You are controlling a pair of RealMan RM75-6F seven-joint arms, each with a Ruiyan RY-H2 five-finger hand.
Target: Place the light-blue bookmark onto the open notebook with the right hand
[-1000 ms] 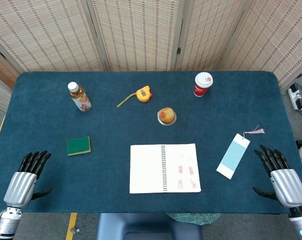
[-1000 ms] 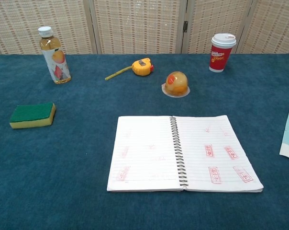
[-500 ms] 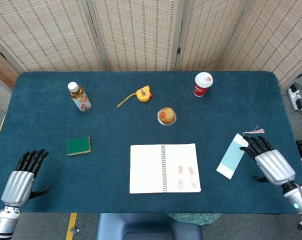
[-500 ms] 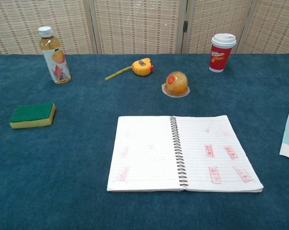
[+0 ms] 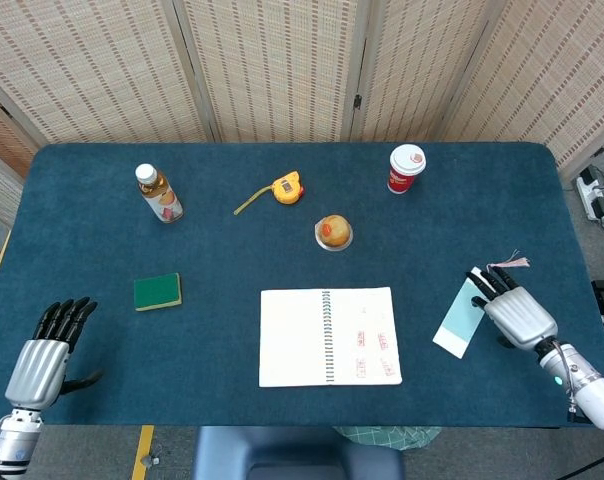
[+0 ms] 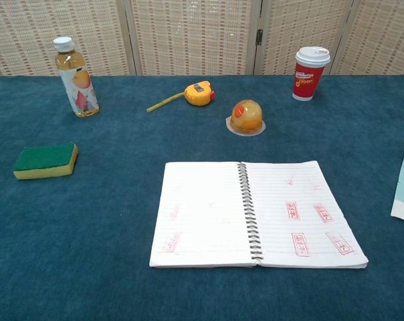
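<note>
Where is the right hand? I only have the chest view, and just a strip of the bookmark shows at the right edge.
Observer: In the head view the right hand is over the light-blue bookmark's far end; contact I cannot tell.
Operator: Is the bookmark on the notebook?
Observer: No, it lies on the table, right of the open notebook, apart from it.
Operator: And the left hand?
Observer: The left hand is at the table's near left corner, fingers apart, holding nothing.

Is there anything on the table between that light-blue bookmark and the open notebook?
No. In the head view only bare blue tabletop separates the bookmark from the notebook. The right robot hand sits on the bookmark's far side.
</note>
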